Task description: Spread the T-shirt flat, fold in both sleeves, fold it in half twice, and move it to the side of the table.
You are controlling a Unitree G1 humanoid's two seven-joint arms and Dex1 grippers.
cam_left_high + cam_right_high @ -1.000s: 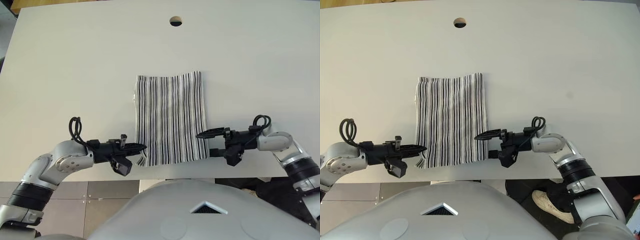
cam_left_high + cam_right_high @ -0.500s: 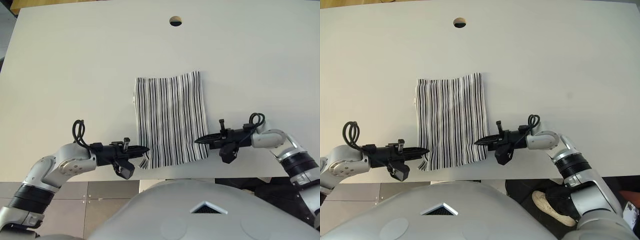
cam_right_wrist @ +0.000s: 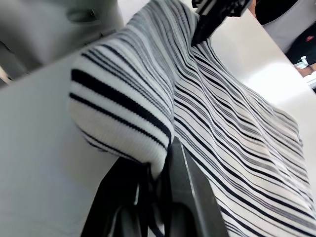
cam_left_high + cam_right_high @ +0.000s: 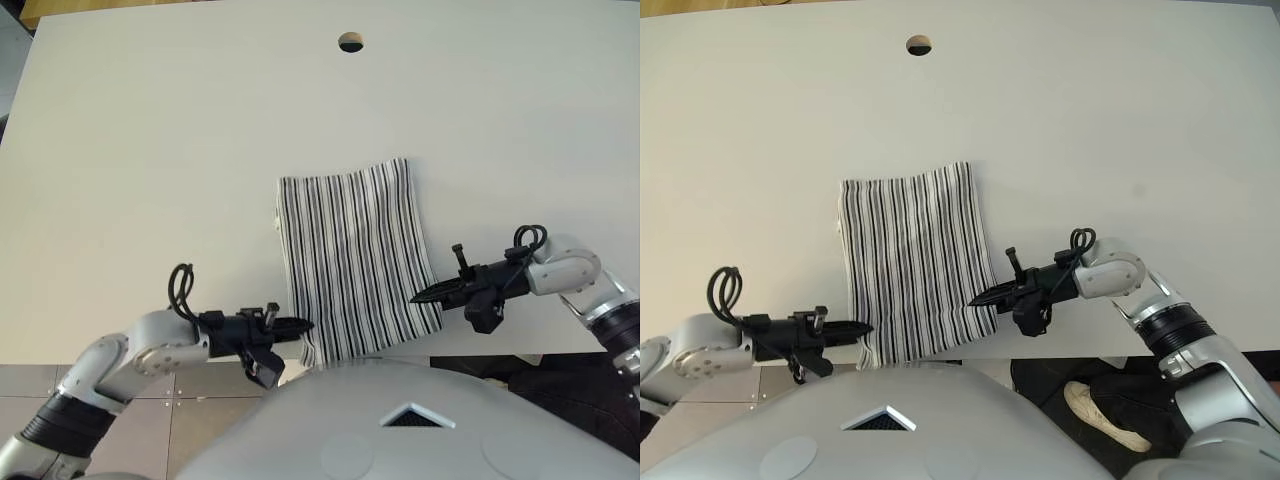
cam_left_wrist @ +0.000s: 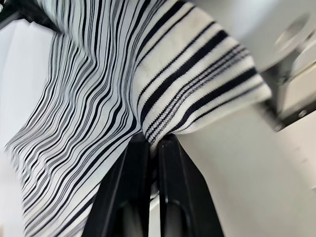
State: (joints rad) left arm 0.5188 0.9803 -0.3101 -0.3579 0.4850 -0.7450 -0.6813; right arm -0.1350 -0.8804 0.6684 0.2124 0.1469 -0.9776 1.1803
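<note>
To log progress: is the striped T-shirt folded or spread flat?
Folded: the striped T-shirt is a narrow rectangle, no sleeves showing.

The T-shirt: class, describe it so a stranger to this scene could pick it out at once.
On the white table with a round hole near its far edge, look toward the near edge. The T-shirt lies there folded into a rectangle, its near corners pinched by the left gripper and right gripper. Only it has black-and-white stripes.
</note>
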